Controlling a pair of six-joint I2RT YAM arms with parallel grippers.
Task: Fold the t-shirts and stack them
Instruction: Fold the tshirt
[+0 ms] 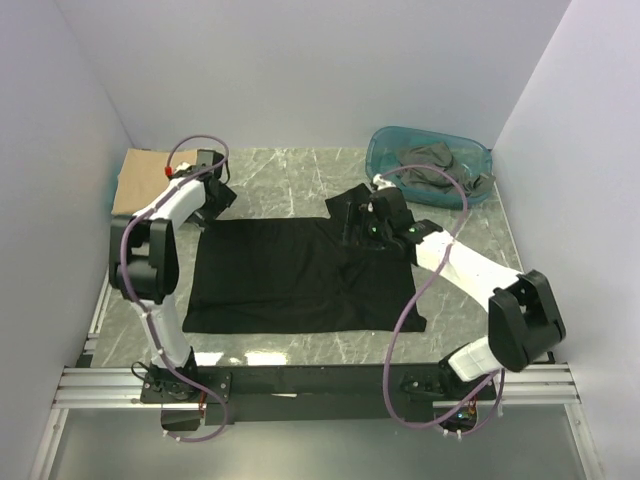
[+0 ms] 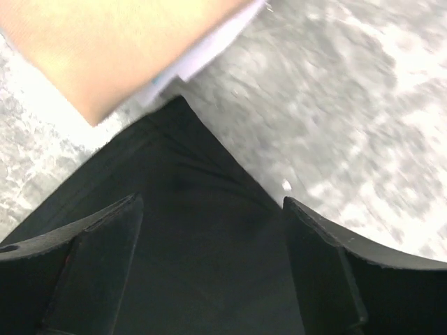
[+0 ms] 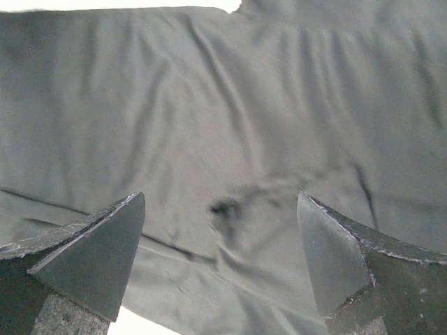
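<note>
Left fingers [image 2: 105,244] spread wide, nothing between them, poised over the far left corner of the black t-shirt [image 1: 290,275]. The corner's tip pokes out just ahead of the fingertips. Contact with the cloth: can't tell. Beyond the tips, folded tan t-shirt [image 2: 105,49] with a pale edge under it, just apart from the black corner. Grey marble bench [image 1: 300,170] to the right of the fingers.

Right fingers [image 3: 91,258] also released and wide, over the shirt's far right part. Wrinkled cloth fills the wrist view, with a small dark pucker between the tips. Sleeve there looks bunched.

Rest of the black t-shirt lies flat mid-bench. Teal tub [image 1: 385,150] far right, beyond the right fingers, dark grey t-shirt [image 1: 425,165] crumpled inside.
</note>
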